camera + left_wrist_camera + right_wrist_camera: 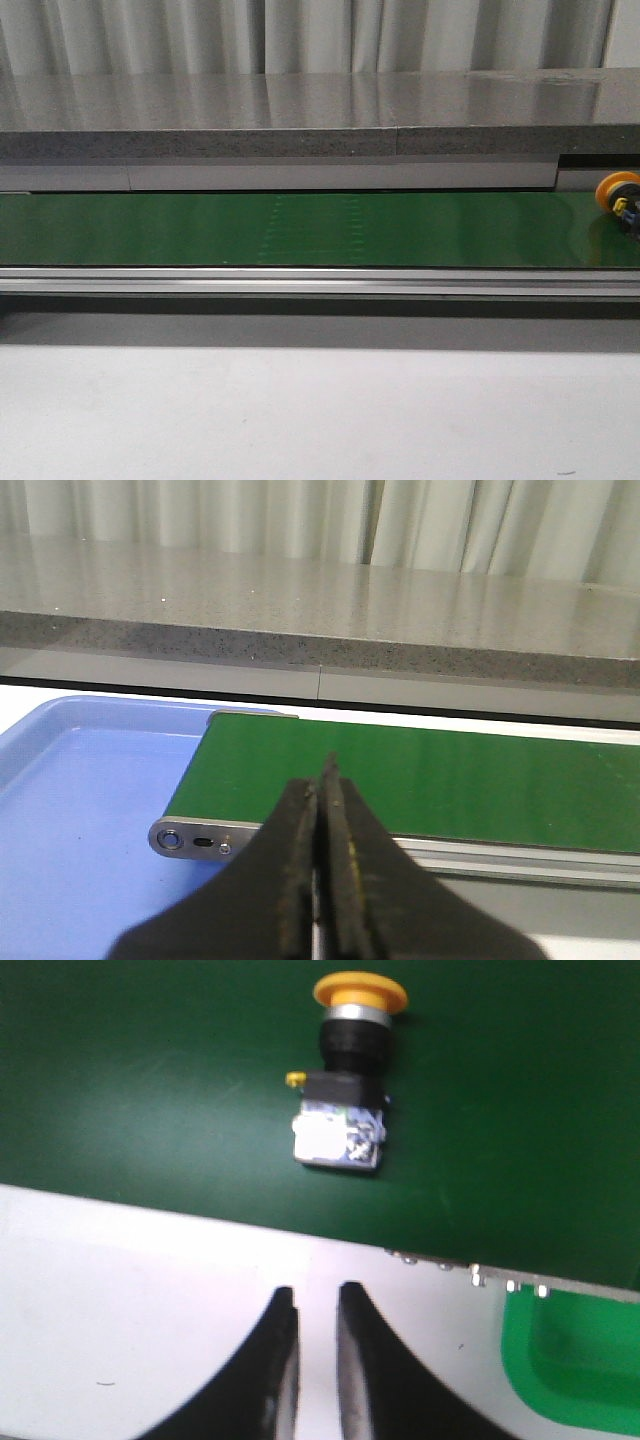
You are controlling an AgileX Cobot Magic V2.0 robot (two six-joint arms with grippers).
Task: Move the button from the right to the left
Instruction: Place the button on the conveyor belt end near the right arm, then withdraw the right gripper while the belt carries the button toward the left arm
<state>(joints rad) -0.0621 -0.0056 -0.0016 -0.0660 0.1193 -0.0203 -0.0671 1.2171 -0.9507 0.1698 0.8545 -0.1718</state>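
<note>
The button point(618, 196) lies on its side on the green conveyor belt point(300, 230) at the far right edge of the front view, partly cut off. In the right wrist view the button point(345, 1090) shows its yellow-orange cap, black body and light label, lying on the belt point(150, 1080). My right gripper point(318, 1295) is over the white table, short of the belt and apart from the button, its jaws a narrow gap apart and empty. My left gripper point(322, 770) is shut and empty, near the belt's left end point(450, 780). Neither gripper shows in the front view.
A blue tray point(80, 810) lies beside the left end of the belt. A green container point(580, 1360) sits by the belt's near edge on the right. A grey stone ledge point(300, 115) runs behind the belt, and the white table point(300, 420) lies in front.
</note>
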